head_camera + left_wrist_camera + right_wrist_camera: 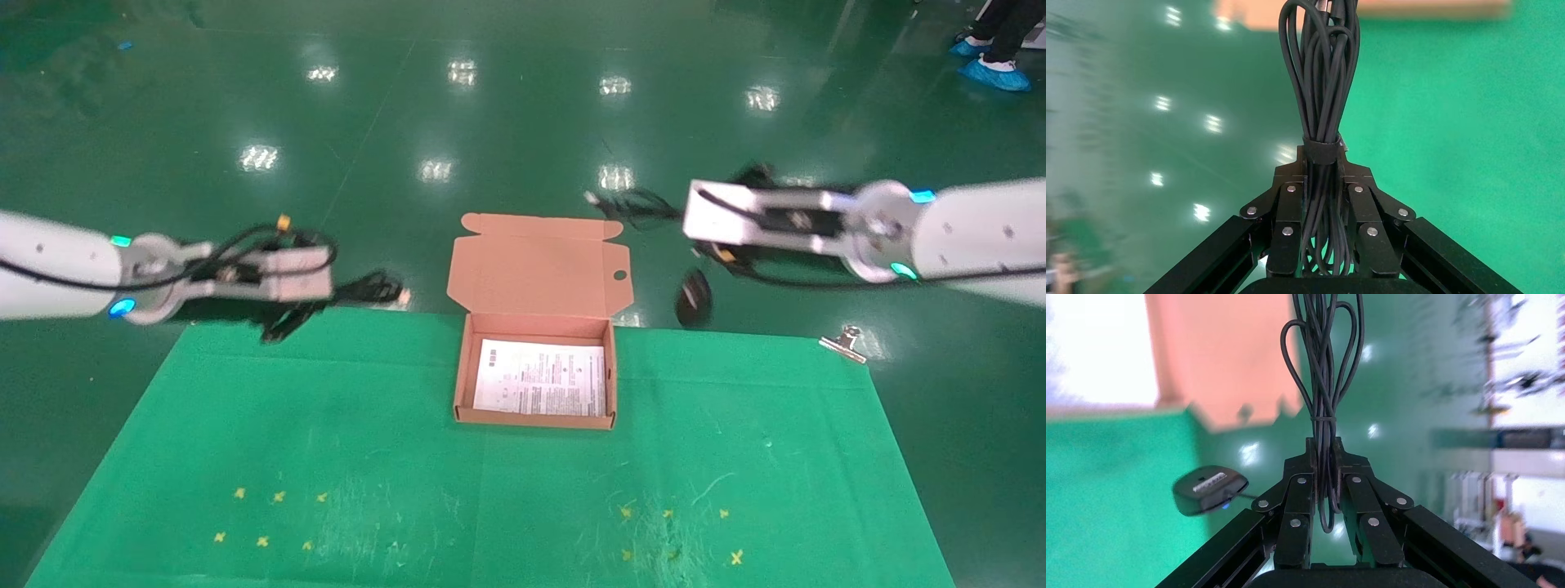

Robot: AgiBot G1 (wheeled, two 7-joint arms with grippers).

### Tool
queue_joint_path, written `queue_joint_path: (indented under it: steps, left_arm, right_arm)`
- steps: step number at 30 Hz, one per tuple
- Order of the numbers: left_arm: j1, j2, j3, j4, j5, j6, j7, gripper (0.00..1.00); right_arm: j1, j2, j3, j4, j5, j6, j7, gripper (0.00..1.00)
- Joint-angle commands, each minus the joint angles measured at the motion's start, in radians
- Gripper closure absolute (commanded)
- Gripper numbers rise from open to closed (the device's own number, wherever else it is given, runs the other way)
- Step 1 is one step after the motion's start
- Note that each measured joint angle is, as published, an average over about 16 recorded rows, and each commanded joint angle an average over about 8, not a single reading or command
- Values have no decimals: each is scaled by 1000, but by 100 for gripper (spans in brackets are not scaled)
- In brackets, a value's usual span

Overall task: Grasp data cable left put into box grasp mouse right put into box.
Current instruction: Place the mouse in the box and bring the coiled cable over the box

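Note:
The salmon-pink box (462, 367) stands open in the middle of the green cloth, its lid (535, 265) folded back, with a white printed sheet inside. My left gripper (339, 287) is up in the air to the left of the box. It is shut on the data cable (1321, 73), a black strapped bundle pinched between its fingers (1322, 165); the plug end (402, 298) points toward the box. My right gripper (682, 214) is up to the right of the lid, shut on the mouse's bundled cord (1324, 386). The black mouse (695, 298) dangles below it, also seen in the right wrist view (1208, 489).
The green cloth (327, 457) covers the table, with small yellow cross marks near its front. A metal binder clip (846, 343) sits at the cloth's far right corner. Shiny green floor lies beyond. A person's feet in blue shoe covers (993, 73) stand far back right.

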Motion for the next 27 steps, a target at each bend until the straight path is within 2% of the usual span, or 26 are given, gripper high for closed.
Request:
queue_joint_path:
  steps: [1,14,20,27]
  left_arm:
    - [-7,6,-7,-43,16,-36,-27,100]
    - [-62,98,-18,-6,97,-193,-56,100]
    - [-81,119,-23,25,106,-224,-52,100]
    - [-82,120,-22,32,106,-226,-49,100]
  right_arm:
    - [25,-32,8,-18,13,23,-7,100]
    - [170,-249,24,-249,122,122,-162,100]
    - [203,-293,37,-315,169,140,-221,100]
    - [203,-305,39,-343,187,145,-240,100]
